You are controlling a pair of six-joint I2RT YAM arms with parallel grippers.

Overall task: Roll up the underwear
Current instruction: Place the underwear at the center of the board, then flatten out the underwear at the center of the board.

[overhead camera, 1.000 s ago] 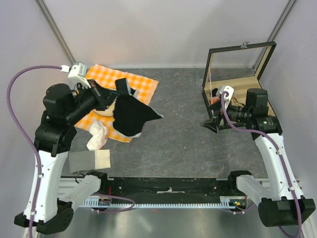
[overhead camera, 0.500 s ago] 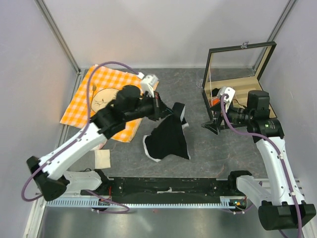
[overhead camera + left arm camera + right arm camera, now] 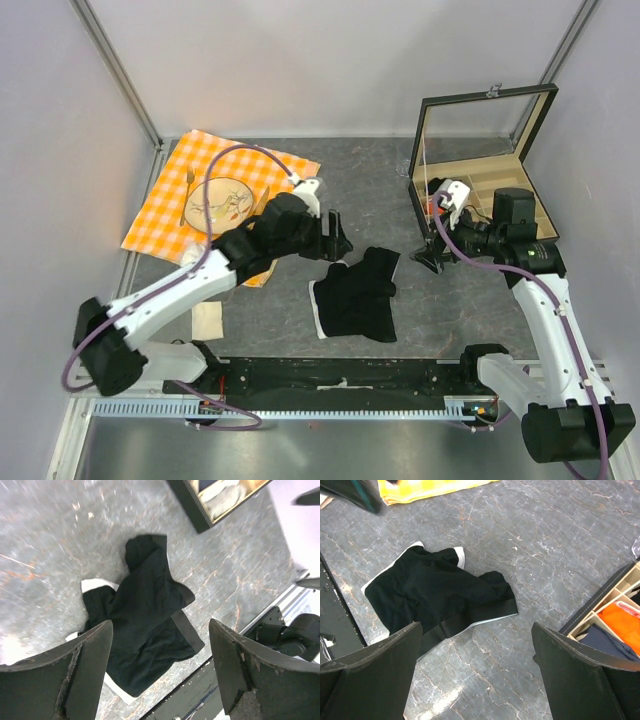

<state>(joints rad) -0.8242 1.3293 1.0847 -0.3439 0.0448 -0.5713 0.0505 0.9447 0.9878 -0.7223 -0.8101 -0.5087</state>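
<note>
Underwear (image 3: 355, 300) lies crumpled on table (image 3: 450, 315), L jaws spread near it, R jaws spread too, both empty.

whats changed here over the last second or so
The left gripper swung the underwear from above the orange checked cloth rightward to the middle of the table, then opened and let it go. It now lies crumpled there, clear of the gripper. The right gripper stayed open beside the box.
</note>
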